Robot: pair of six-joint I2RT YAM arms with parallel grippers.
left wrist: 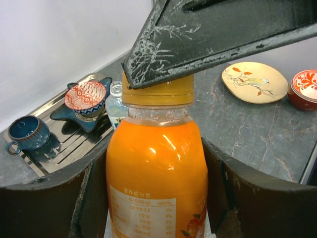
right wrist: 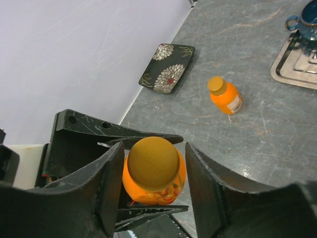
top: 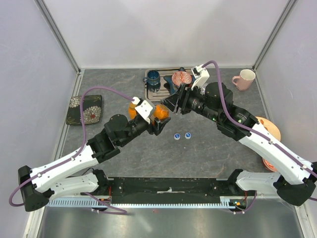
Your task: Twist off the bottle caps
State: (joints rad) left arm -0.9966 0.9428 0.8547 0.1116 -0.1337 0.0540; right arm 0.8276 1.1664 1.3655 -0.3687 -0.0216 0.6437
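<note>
Left gripper (left wrist: 156, 208) clamped on the slick, probably weighty orange juice bottle (left wrist: 156, 153) held well above the table (top: 208, 148), right gripper (right wrist: 154, 168) straddling its small stiff orange cap (right wrist: 152, 159), jaws a sliver apart from it, so pinch its rim squarely.

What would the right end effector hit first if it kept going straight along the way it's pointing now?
The orange cap of the bottle held by the left end effector. It sits between the fingers of the right end effector, so contact looks near, though depth is unclear.
</note>
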